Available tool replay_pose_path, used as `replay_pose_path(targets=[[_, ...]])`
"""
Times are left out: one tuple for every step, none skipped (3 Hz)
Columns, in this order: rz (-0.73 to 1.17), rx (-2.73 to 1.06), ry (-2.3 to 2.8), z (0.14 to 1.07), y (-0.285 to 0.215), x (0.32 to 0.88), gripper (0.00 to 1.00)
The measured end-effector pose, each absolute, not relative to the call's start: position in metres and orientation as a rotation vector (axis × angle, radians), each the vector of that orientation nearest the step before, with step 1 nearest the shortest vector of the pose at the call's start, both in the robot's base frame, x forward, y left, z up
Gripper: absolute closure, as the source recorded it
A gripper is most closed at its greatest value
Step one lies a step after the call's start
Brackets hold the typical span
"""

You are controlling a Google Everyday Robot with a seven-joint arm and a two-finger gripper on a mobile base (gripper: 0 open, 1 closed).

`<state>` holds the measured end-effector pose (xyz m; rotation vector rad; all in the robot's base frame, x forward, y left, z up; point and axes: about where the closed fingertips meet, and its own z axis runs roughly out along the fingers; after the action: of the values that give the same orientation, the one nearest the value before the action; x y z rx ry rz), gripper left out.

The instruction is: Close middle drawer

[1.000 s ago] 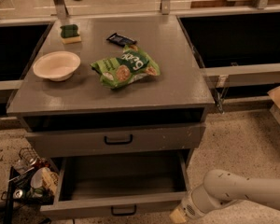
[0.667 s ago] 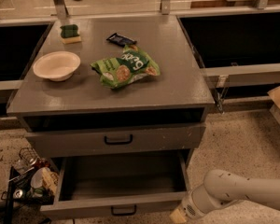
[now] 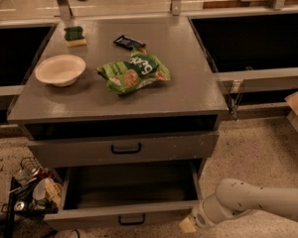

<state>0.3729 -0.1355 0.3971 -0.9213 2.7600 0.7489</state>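
Middle drawer (image 3: 124,216) stood pulled well out, low and near in the cabinet (image 3: 188,83), so the whole closing push was left to you. Your gripper (image 3: 187,225) sat just beside the right end of the drawer's front panel; you couldn't tell how far it was open.

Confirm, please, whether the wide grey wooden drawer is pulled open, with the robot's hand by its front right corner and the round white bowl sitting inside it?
Not quite: the camera view shows the round white bowl on the grey cabinet top, not inside the wide grey wooden drawer. That drawer is pulled open, with the robot's hand by its front right corner.
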Motion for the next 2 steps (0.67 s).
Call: replay_pose_path(targets=[[0.729, -0.898, 2.740, 0.400, -0.134, 0.389, 1.00], [0.702, -0.881, 2.707, 0.407, -0.132, 0.410, 1.00]])
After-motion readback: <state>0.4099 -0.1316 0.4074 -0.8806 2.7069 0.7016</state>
